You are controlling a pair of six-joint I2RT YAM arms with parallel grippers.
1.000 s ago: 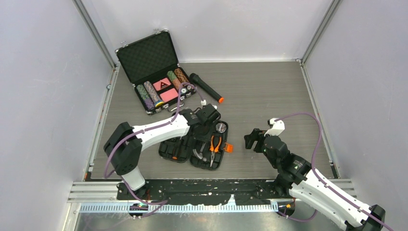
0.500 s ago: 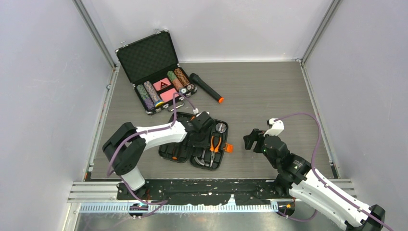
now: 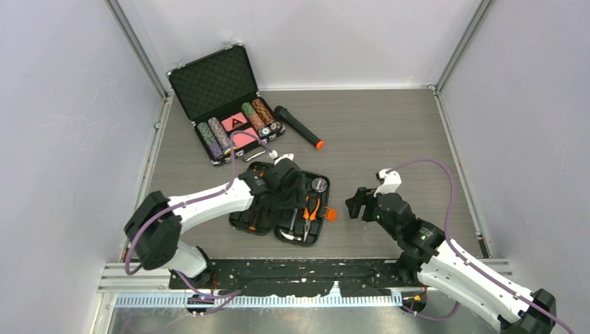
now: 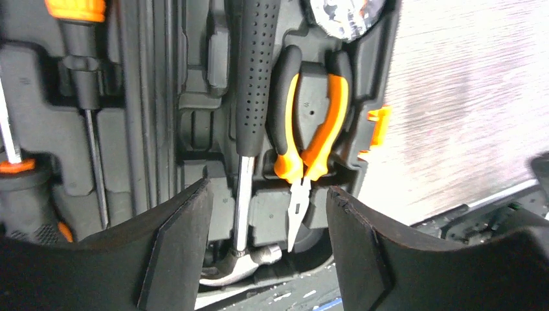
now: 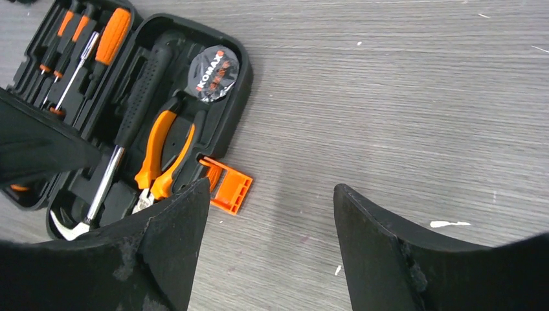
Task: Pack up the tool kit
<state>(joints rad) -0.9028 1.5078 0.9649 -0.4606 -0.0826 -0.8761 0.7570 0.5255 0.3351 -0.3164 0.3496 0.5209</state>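
The left tool [image 4: 268, 201] has just sprung apart over the open tool kit case [image 4: 188, 123], after being pinched together a moment earlier near the case's far end. Its two black fingers now straddle the hammer [image 4: 252, 84] and the needle-nose pliers [image 4: 311, 129] without touching either. The hammer lies lengthwise in its moulded recess, so it appears to have been let go into place. That would leave seating checks, folding the case and latching as the likely work ahead.

The case sits open and flat on the grey wood-grain tabletop [image 3: 389, 132], near the front edge and between the two arms. It is black rigid plastic with rounded corners and slots pressed to each tool's outline. The hammer has a dimpled black rubber grip, a bright steel shaft and a curved claw. The pliers show glossy orange handles edged in black, just beside a round tape measure [image 5: 213, 65] with a printed label. Orange-handled screwdrivers [image 5: 110, 32] fill the other half. A ribbed orange latch [image 5: 228, 184] hangs open off the case's right rim.

The right tool [image 5: 272, 194] hovers beside that latch, fingers spread and holding nothing. An open poker chip case [image 3: 222, 104] and a black flashlight [image 3: 299, 129] lie behind.
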